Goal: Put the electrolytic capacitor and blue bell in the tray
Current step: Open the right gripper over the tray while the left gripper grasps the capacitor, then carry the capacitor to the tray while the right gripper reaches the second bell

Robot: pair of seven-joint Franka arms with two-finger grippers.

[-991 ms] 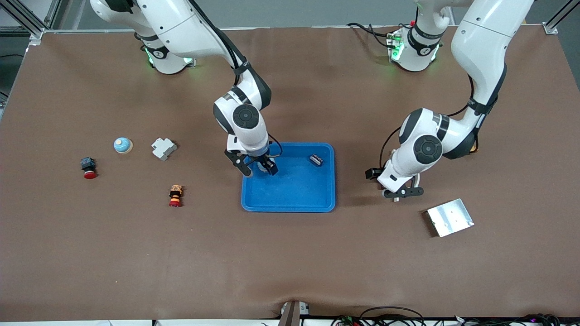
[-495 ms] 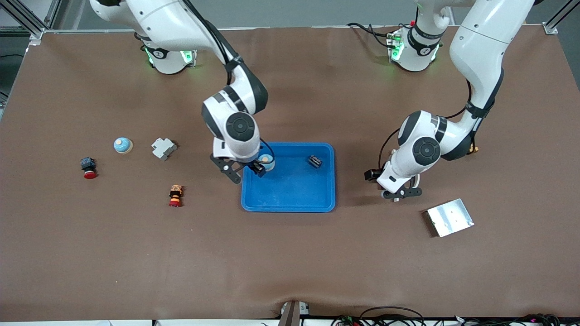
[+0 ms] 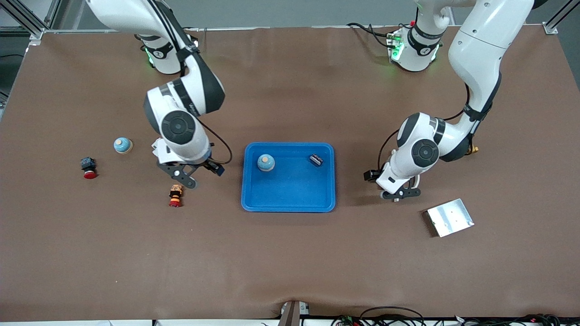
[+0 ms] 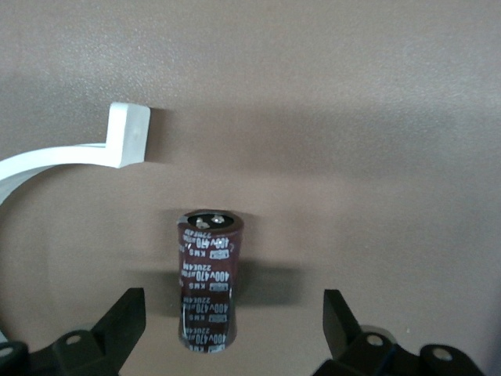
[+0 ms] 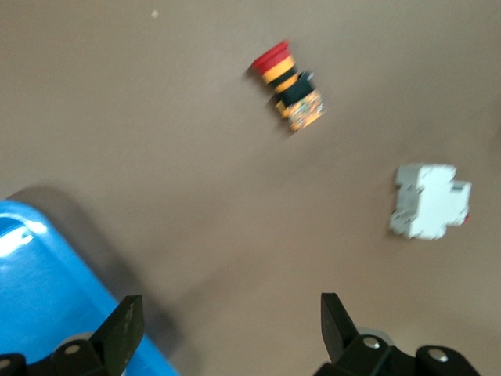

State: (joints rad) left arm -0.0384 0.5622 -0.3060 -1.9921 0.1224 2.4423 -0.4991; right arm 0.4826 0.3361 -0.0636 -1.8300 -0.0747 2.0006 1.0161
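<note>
The bright-blue tray [image 3: 290,199] lies mid-table. In it stands a blue bell [image 3: 266,162] with a tan top, free of any gripper, beside a small dark block [image 3: 316,159]. The electrolytic capacitor [image 4: 210,278], dark brown with white print, rests on the brown table. My left gripper [image 4: 232,315] is open around it, and its fingers do not touch it. In the front view the left gripper [image 3: 401,195] hangs low beside the tray, toward the left arm's end. My right gripper [image 3: 203,176] is open and empty over the table between the tray and an orange-red button [image 3: 175,195].
A second blue bell [image 3: 122,145] and a black-and-red button [image 3: 89,167] sit toward the right arm's end. A white breaker [image 5: 430,201] lies under the right arm. A silver metal plate [image 3: 449,217] lies near the left gripper.
My right gripper has drawn away from the tray toward the right arm's end, leaving the blue bell standing in it. The left arm has barely moved.
</note>
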